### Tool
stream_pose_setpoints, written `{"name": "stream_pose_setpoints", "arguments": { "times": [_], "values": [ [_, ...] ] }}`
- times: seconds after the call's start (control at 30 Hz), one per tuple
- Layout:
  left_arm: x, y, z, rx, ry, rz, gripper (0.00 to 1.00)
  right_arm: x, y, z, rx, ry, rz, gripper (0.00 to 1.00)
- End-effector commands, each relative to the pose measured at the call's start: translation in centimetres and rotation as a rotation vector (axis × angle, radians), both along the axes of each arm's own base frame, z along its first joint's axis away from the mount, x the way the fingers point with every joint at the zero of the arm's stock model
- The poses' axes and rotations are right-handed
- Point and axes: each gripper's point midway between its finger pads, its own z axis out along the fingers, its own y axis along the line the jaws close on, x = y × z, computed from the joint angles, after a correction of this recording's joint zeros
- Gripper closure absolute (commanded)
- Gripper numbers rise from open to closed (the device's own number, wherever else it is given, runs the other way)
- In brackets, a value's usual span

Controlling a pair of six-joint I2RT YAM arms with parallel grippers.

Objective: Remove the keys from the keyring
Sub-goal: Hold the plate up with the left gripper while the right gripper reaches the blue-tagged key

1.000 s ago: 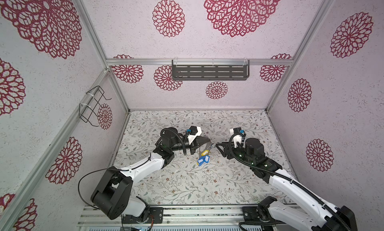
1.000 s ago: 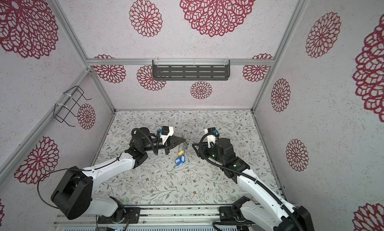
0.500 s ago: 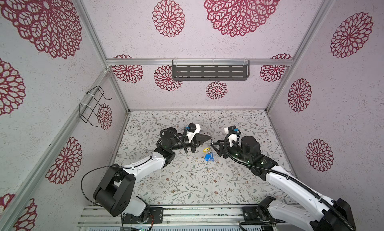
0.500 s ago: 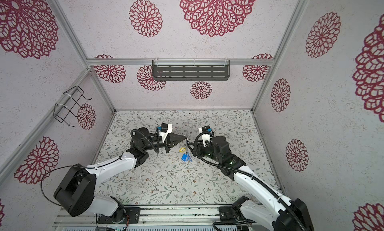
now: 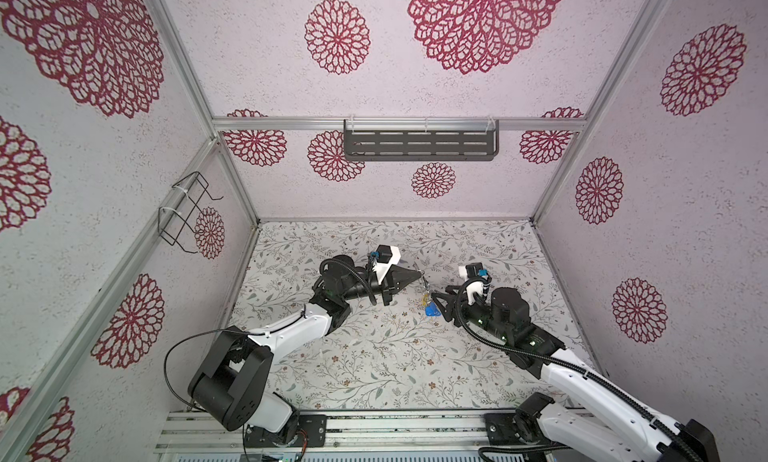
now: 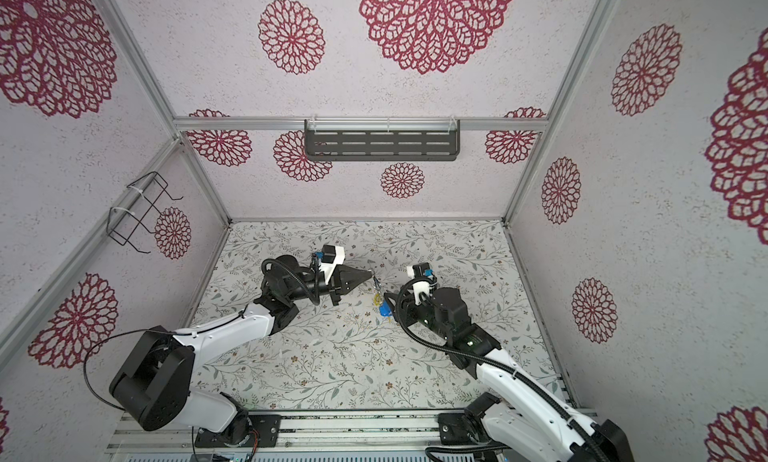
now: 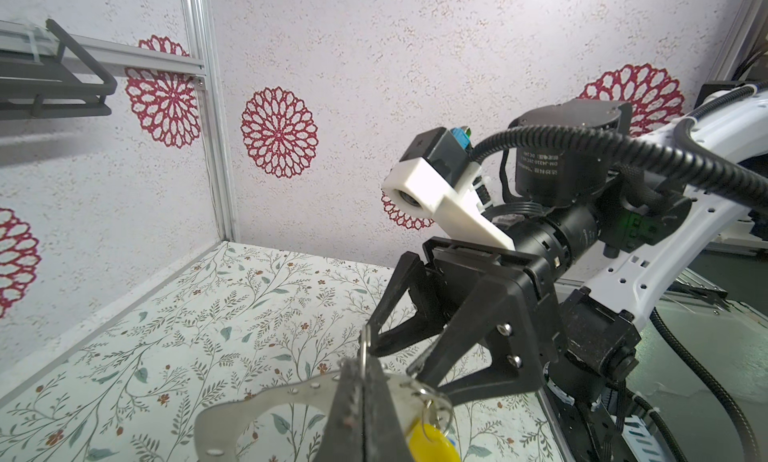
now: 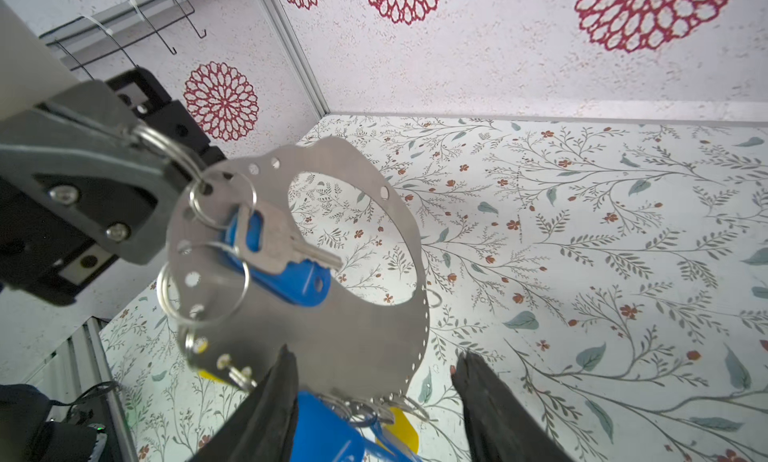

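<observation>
Steel plate, probably stiff, light and slick-edged: keyring (image 8: 353,327) hangs over the bench (image 8: 582,231) by a split ring (image 8: 166,148) pinched in the clenched left hand (image 8: 153,156), keys (image 8: 278,244) dangling loose; right hand (image 8: 376,356), released, straddles its lower rim, a blue tag (image 8: 299,281) likely the surer hold.

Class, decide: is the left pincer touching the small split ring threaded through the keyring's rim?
Touching. The right wrist view shows the left pincer shut on the split ring, the wire clamped between its jaws and looped through a hole in the keyring.
</observation>
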Motion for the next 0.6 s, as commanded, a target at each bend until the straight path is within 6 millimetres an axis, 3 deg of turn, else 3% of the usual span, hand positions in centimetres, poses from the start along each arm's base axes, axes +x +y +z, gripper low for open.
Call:
{"name": "stream_pose_setpoints", "arguments": {
  "times": [0.0, 0.17, 0.57],
  "values": [
    [0.4, 0.0, 2.0, -0.042, -0.052, -0.004, 1.00, -0.1, 0.5, 2.7, 0.040, -0.109, 0.028, 0.34],
    [0.4, 0.0, 2.2, -0.050, -0.047, -0.009, 1.00, 0.3, 1.4, 2.7, 0.042, -0.094, 0.057, 0.34],
    [0.3, 0.0, 2.0, -0.057, -0.041, -0.008, 1.00, 0.8, 3.2, 4.9, 0.110, -0.131, 0.088, 0.32]
  ]
}}
